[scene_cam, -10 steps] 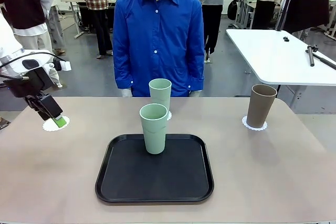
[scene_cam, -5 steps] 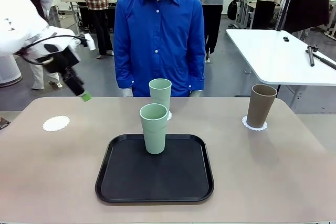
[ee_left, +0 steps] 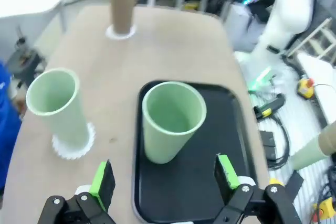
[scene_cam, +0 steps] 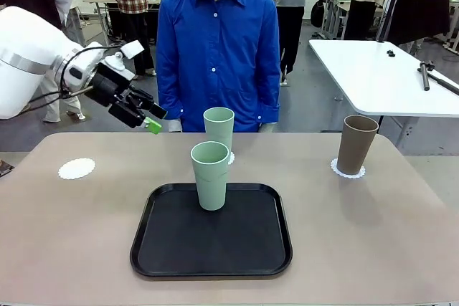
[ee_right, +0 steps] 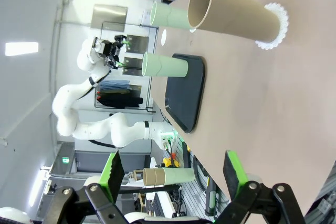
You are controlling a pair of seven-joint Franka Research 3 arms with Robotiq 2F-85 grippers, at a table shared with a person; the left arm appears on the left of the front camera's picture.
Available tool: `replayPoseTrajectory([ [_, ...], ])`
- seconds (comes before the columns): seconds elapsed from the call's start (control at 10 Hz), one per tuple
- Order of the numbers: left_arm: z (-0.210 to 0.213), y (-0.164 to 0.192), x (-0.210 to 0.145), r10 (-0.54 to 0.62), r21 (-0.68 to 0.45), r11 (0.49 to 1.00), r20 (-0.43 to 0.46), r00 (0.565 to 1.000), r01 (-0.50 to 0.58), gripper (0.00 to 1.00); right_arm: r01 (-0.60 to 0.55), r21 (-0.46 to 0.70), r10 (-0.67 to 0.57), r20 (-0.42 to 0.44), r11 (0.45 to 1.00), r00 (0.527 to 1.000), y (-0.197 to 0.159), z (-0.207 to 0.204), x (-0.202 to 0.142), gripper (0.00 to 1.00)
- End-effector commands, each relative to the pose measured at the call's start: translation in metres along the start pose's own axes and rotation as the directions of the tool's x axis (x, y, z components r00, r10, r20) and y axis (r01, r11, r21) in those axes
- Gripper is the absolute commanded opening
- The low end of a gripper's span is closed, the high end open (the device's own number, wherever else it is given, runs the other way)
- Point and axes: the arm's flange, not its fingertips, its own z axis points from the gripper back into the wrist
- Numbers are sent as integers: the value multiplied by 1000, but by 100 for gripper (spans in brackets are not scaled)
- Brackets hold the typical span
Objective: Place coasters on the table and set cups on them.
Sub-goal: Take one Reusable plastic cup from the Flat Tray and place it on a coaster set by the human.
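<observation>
I see the left gripper (scene_cam: 153, 122), jaws wide and empty, has swung from the coaster (scene_cam: 76, 168) at 9 o'clock toward the tray's mint cup (scene_cam: 210, 175). The right gripper (ee_right: 173, 174) is wide, empty.

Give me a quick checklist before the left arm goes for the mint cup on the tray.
1. Left gripper open and empty: ok.
2. Pale mint green tumbler upright on the black rectangular tray: ok.
3. White scalloped coaster on the left of the beige table bare, ready for it: ok.
4. Second mint tumbler on its coaster: ok.
5. Brown-taupe tumbler on its coaster: ok.
6. Right gripper open, clear of the tray: ok.
</observation>
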Motion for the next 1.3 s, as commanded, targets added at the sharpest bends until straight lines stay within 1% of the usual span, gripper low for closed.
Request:
replayPoseTrajectory([
  [0.0, 0, 19, -25, -1, -165, 986, 117, 993, 21, 100, 4, -3, -4, 2, 1000, 1000, 0, 0, 0, 100],
  [0.1, -10, 19, -31, -19, -210, 976, 161, 987, 53, 100, 4, -3, -4, 2, 1000, 1000, 0, 0, 0, 100],
  [0.2, -15, 21, -35, -9, -219, 975, 161, 987, 45, 100, 4, -3, -4, 2, 1000, 1000, 0, 0, 0, 100],
  [0.3, -17, 20, -35, 20, -176, 984, 164, 986, 9, 100, 4, -3, -4, 2, 1000, 1000, 0, 0, 0, 100],
  [0.4, -10, 9, -40, -10, -206, 978, 160, 987, 44, 100, 4, -3, -4, 2, 1000, 1000, 0, 0, 0, 100],
  [0.9, -12, 12, -41, -6, -209, 977, 165, 986, 41, 100, 4, -3, -4, 2, 1000, 1000, 0, 0, 0, 100],
  [1.0, -22, 9, -60, -56, -216, 972, 149, 987, 88, 100, 4, -3, -4, 2, 1000, 1000, 0, 0, 0, 100],
  [1.2, -45, 9, -81, -51, -197, 976, 199, 979, 91, 100, 4, -3, -4, 2, 1000, 1000, 0, 0, 0, 100],
])
